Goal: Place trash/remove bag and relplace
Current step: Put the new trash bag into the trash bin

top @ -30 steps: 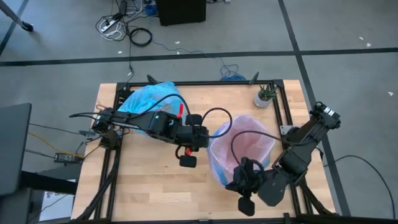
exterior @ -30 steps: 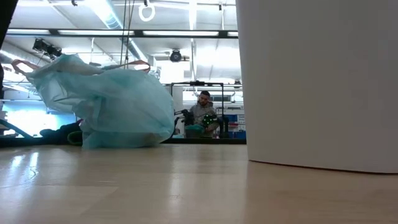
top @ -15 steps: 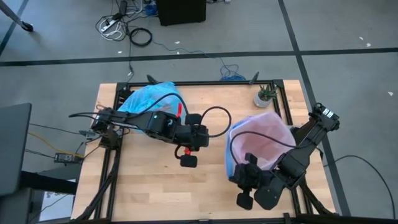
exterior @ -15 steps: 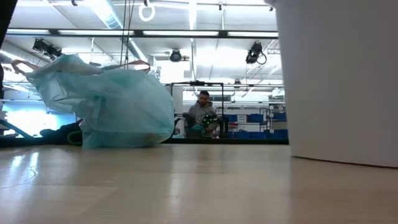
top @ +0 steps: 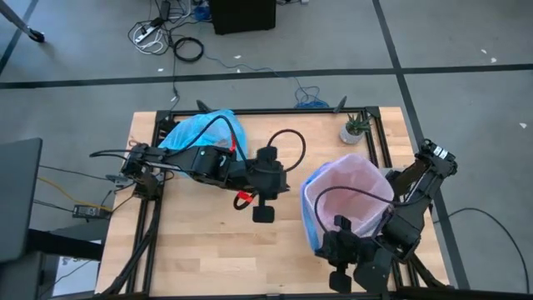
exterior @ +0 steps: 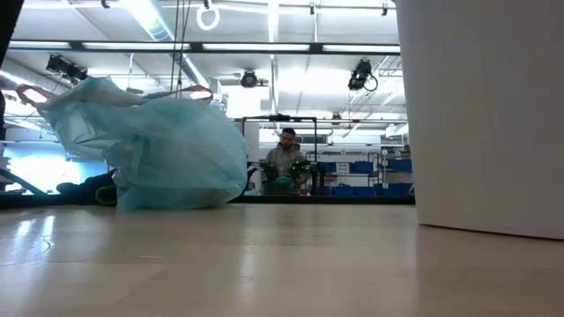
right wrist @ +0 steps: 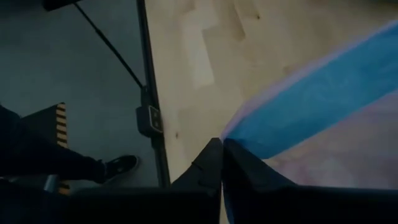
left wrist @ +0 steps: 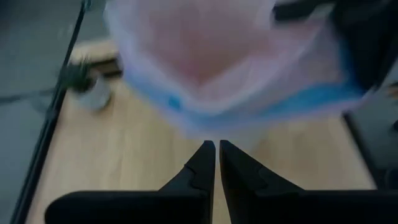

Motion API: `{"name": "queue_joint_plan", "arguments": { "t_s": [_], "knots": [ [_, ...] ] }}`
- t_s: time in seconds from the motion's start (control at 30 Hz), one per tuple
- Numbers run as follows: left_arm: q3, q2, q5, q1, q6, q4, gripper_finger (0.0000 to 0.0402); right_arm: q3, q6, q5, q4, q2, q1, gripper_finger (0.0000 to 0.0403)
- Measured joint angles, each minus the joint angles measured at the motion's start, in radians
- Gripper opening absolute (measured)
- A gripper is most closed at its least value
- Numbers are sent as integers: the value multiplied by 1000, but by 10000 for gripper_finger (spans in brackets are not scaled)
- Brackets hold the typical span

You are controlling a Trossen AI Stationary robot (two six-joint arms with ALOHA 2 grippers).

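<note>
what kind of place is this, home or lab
Most likely a robotics lab or workshop: a framed wooden table on grey concrete, cables trailing across the floor, and bright ceiling strip lights over shelving behind a seated person.

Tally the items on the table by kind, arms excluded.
Light-blue bag, bunched at the far left of the table: 1
Pale pink bag with blue rim band, lining the white bin at the right: 1
White bin: 1
Small potted plant at the far right corner: 1
Total: 4
</note>
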Motion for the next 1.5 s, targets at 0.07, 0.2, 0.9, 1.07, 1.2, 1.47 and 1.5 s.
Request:
{"name": "queue_joint_plan", "arguments": {
  "t_s": [0.07, 0.2, 0.9, 1.07, 1.2, 1.47, 1.5],
  "knots": [
    [0, 6, 33, -2, 19, 70, 33, 0, 12, 0, 0, 0, 9, 30],
    [0, 31, 40, -3, 71, 139, 33, 0, 52, 3, 11, -1, 28, 79],
    [0, 149, 58, 9, 94, 247, 33, 0, 214, 113, 140, -75, 73, 164],
    [0, 149, 58, 12, 94, 301, 33, 0, 178, 112, 161, -94, 72, 169],
    [0, 148, 58, 16, 94, 332, 33, 0, 210, 92, 90, -94, 72, 170],
    [-17, 176, 58, 41, 116, 371, 33, 0, 246, 61, 60, -102, 65, 170],
    [-27, 184, 58, 45, 116, 364, 33, 0, 246, 60, 71, -105, 65, 169]
  ]
}}
